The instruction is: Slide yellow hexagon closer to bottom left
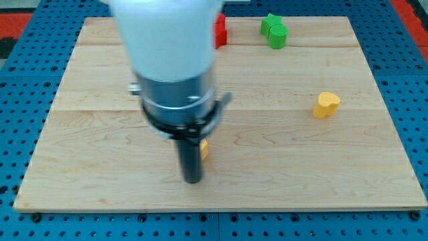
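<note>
Yellow hexagon (pixel 204 148) peeks out (only a small yellow edge shows) behind my rod, near the board's (pixel 100 134) middle. My tip (pixel 192 181) sits just below it, holding nothing.

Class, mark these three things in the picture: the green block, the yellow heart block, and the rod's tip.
green block (pixel 274 31), camera view, on its top face.
yellow heart block (pixel 327 104), camera view, on its top face.
my tip (pixel 192 180), camera view, at the rod's very lower end.
</note>
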